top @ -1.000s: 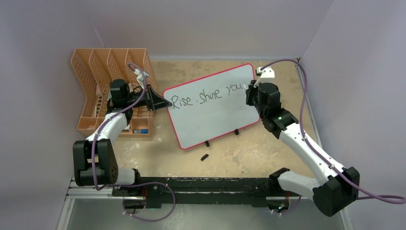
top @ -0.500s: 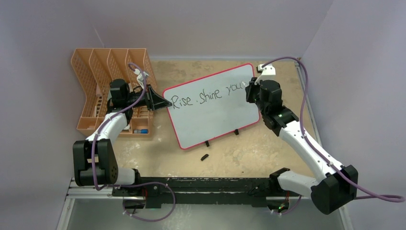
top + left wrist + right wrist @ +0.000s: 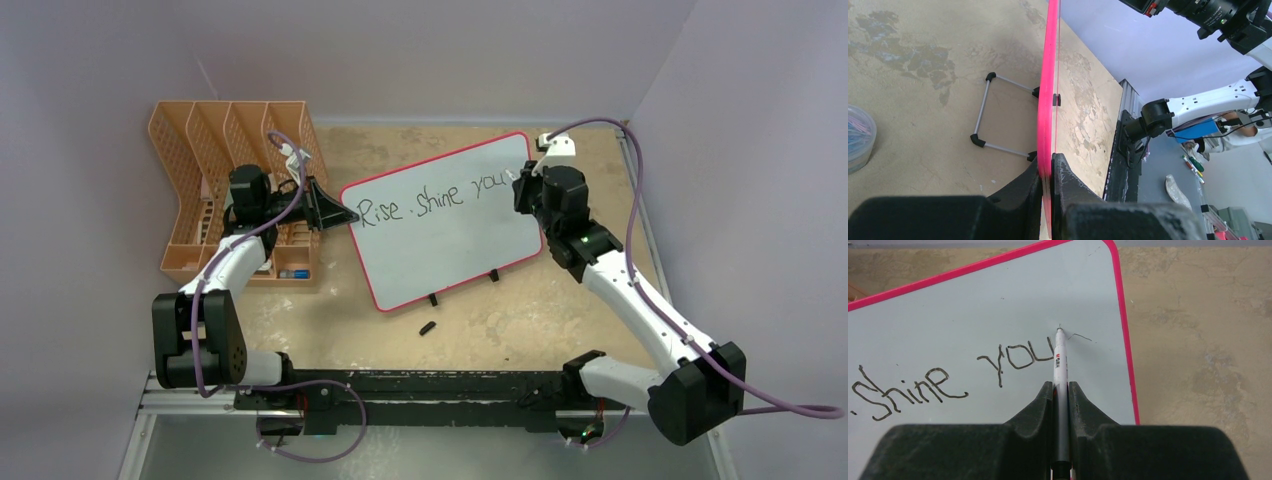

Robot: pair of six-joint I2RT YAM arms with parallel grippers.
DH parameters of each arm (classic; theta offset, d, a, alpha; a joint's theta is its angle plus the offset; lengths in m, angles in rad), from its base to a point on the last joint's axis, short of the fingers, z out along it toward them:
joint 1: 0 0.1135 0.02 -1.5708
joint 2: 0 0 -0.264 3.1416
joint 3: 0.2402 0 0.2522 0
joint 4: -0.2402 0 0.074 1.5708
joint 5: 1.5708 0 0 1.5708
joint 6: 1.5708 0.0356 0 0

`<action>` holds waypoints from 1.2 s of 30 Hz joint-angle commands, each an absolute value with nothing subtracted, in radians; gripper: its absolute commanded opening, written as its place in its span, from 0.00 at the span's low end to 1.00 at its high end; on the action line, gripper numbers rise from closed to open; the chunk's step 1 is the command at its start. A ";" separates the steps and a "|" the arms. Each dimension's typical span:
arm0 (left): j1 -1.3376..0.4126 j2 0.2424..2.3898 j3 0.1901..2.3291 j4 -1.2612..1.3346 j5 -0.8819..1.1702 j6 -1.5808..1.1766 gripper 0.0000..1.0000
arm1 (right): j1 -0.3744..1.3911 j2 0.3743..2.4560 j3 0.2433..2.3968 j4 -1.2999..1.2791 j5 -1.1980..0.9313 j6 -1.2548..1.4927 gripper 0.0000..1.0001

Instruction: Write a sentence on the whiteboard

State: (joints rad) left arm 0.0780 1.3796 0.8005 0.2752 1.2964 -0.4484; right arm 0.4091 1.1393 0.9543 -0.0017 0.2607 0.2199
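The whiteboard (image 3: pixel 450 245), white with a pink rim, stands tilted on the table. Its black sentence (image 3: pixel 430 197) reads "Rise . shine you". My left gripper (image 3: pixel 341 216) is shut on the board's left edge. In the left wrist view that gripper (image 3: pixel 1047 172) pinches the pink rim (image 3: pixel 1048 100) between both fingers. My right gripper (image 3: pixel 520 190) is at the board's upper right, shut on a white marker (image 3: pixel 1060 365). The marker tip rests on the whiteboard (image 3: pixel 973 310) just right of "you" in the sentence (image 3: pixel 1001 371), beside a thin faint stroke. The right gripper (image 3: pixel 1061 386) holds the marker's barrel.
An orange mesh file rack (image 3: pixel 235 190) stands behind my left arm. A small black cap (image 3: pixel 427 328) lies on the table in front of the board. The board's wire stand (image 3: pixel 998 115) and a clear round container (image 3: pixel 858 137) sit behind it. Walls close the sides.
My right wrist has barely moved with the marker. The left arm and the board have not moved.
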 commanded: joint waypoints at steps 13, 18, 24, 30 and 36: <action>0.081 1.367 0.829 0.282 1.279 -0.413 0.00 | 0.400 1.107 0.944 -0.045 0.252 0.239 0.00; 0.082 1.367 0.830 0.281 1.279 -0.413 0.00 | 0.401 1.104 0.935 -0.057 0.250 0.245 0.00; 0.082 1.367 0.829 0.281 1.279 -0.413 0.00 | 0.400 1.103 0.931 -0.070 0.253 0.248 0.00; 0.082 1.365 0.830 0.281 1.278 -0.413 0.00 | 0.400 1.098 0.925 -0.080 0.248 0.252 0.00; 0.082 1.365 0.829 0.281 1.277 -0.413 0.00 | 0.401 1.094 0.924 -0.085 0.247 0.255 0.00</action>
State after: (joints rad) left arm 0.0780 1.3796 0.8005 0.2745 1.2964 -0.4488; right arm 0.4046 1.1141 0.9268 -0.0780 0.2611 0.2440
